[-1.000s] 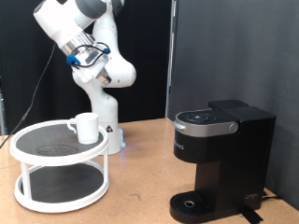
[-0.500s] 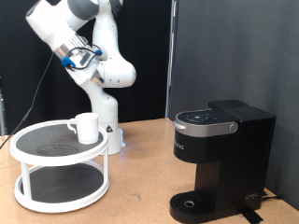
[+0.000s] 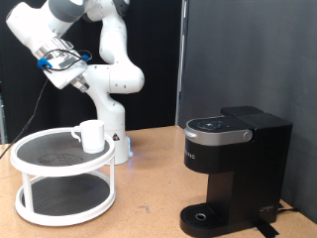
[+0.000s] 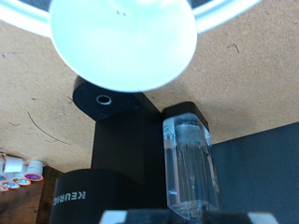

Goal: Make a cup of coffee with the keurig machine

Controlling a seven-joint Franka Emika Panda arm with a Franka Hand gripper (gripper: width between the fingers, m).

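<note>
The white cup point(image 3: 91, 135) stands on the top tier of a white two-tier round rack point(image 3: 59, 169) at the exterior view's left. The black keurig machine point(image 3: 233, 169) stands at the right with its lid shut and nothing on its round drip base point(image 3: 203, 215). My gripper point(image 3: 61, 59) hangs high in the air above the rack, to the upper left of the cup, touching nothing. In the wrist view the cup point(image 4: 123, 42) shows from above as a white round, with the machine point(image 4: 121, 149) and its clear water tank point(image 4: 192, 159) past it.
The robot's white base point(image 3: 117, 139) stands behind the rack. A black curtain closes off the back. Several small pods point(image 4: 21, 173) lie at the wrist view's edge. Bare wooden table point(image 3: 149, 198) lies between the rack and the machine.
The arm has swung towards the exterior view's left, carrying the gripper from the upper right of the cup to its upper left. The cup and the machine have not moved.
</note>
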